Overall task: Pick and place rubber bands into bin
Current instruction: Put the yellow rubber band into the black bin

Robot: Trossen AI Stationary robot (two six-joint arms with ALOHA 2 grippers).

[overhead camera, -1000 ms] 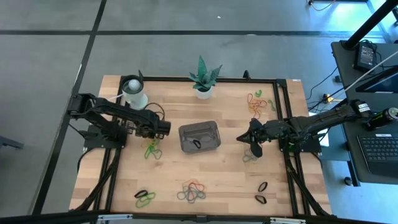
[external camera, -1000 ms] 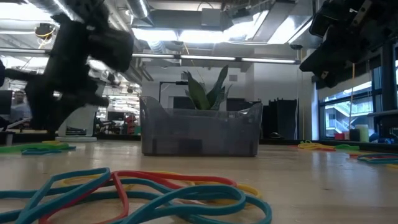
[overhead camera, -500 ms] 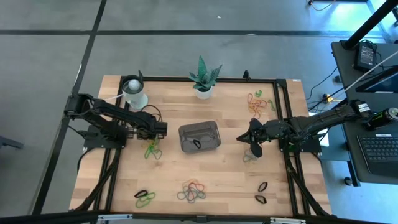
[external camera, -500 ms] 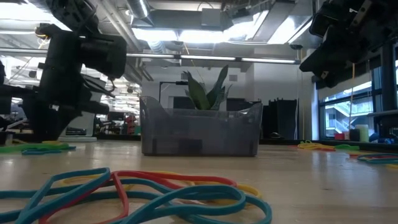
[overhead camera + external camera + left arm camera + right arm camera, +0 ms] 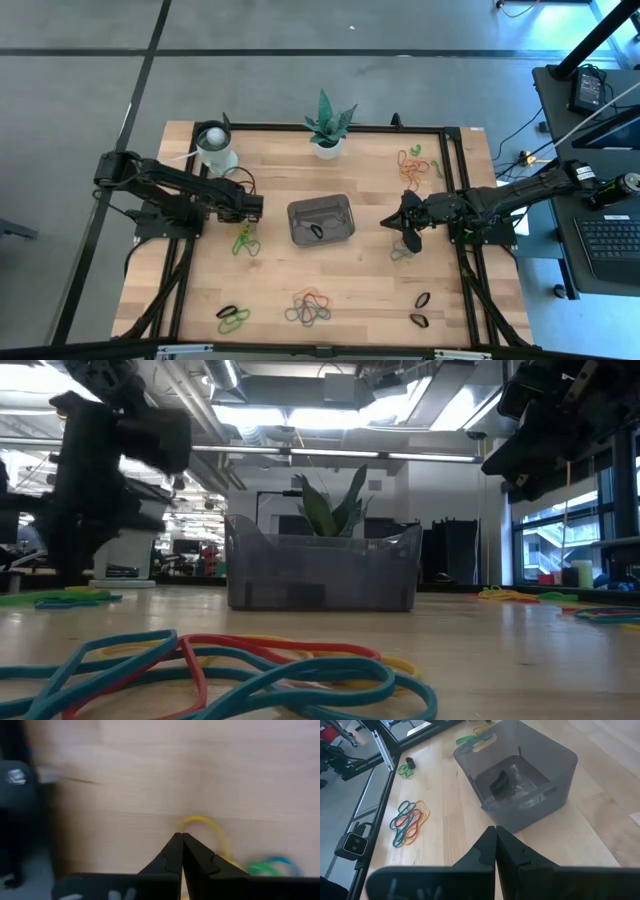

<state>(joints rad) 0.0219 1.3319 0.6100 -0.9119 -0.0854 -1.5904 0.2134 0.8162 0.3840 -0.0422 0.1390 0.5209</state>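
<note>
White cup (image 5: 215, 148) sits far-left and behind the bin (image 5: 321, 219); potted plant (image 5: 326, 128) is straight behind the bin. Wooden table (image 5: 300, 270) carries rubber bands in scattered heaps around the bin.

Left of the bin: left gripper (image 5: 256, 206) hangs between cup and bin, well short of the bin wall. A green-yellow band cluster (image 5: 244, 240) lies just in front of it, toward the near edge. In the left wrist view the fingertips (image 5: 181, 840) are pressed together, nothing between them as far as can be seen; a yellow band (image 5: 207, 827) curves just past the tips and a green one (image 5: 265, 867) lies off to the side, blurred.

Bin is mid-table, a dark band (image 5: 316, 231) lying inside. In front of the bin near the table edge: a mixed red, green and yellow heap (image 5: 308, 308), with a black and green pair (image 5: 232, 317) further left.

Right of the bin: right gripper (image 5: 404, 224) is near the bin's right wall, not touching. Right wrist view shows its fingers (image 5: 495, 845) closed tip to tip, holding nothing, aimed at the bin. Grey bands (image 5: 402, 252) lie just in front of it. Orange and green bands (image 5: 412, 165) are behind-right of the bin, black bands (image 5: 421, 308) front-right. Nothing blocks either gripper's way to the bin.
</note>
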